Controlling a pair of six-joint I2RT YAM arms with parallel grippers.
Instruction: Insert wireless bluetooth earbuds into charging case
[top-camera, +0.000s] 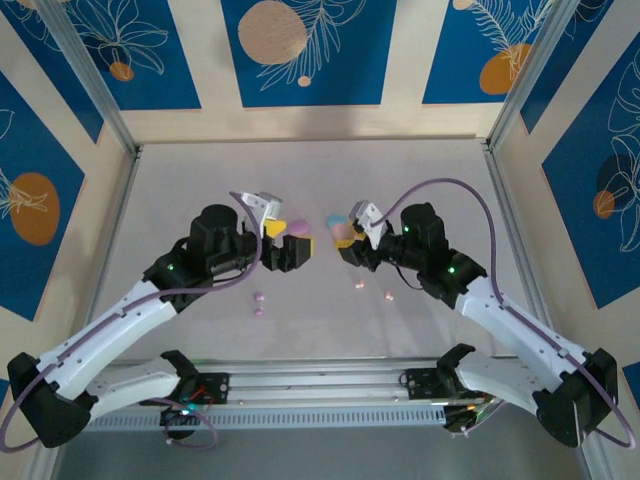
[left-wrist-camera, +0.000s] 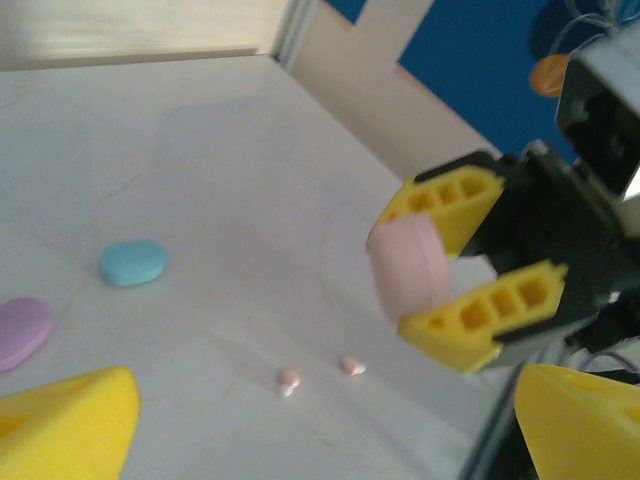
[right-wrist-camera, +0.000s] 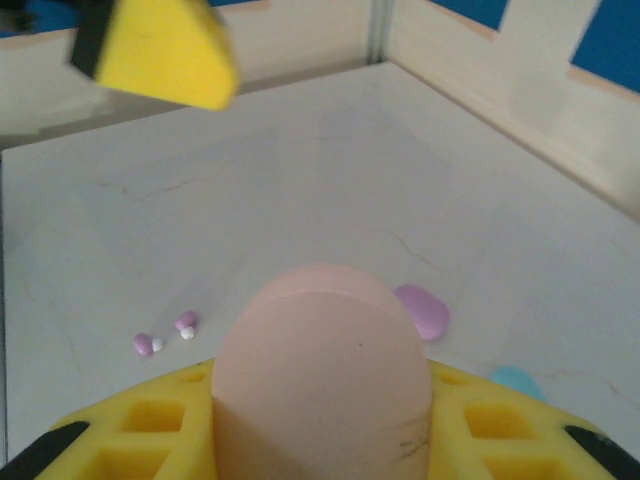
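My right gripper (top-camera: 347, 240) is shut on a peach-pink pebble case (right-wrist-camera: 320, 370), held above the table with its rounded end sticking out; the left wrist view has it side-on (left-wrist-camera: 410, 265). My left gripper (left-wrist-camera: 325, 405) faces it from the left, open, with nothing between its yellow fingers (left-wrist-camera: 70, 420). Two peach earbuds (left-wrist-camera: 288, 378) (left-wrist-camera: 352, 366) lie on the table below the held case. Two lilac earbuds (right-wrist-camera: 143, 345) (right-wrist-camera: 186, 322) lie near the left arm (top-camera: 258, 303). The light blue earbuds are out of view.
A lilac case (right-wrist-camera: 422, 310) and a light blue case (left-wrist-camera: 132, 262) lie flat on the table beyond the grippers. Walls (top-camera: 300, 120) close the grey table at the back and sides. A finger (right-wrist-camera: 160, 50) of the left gripper hangs at the top of the right wrist view.
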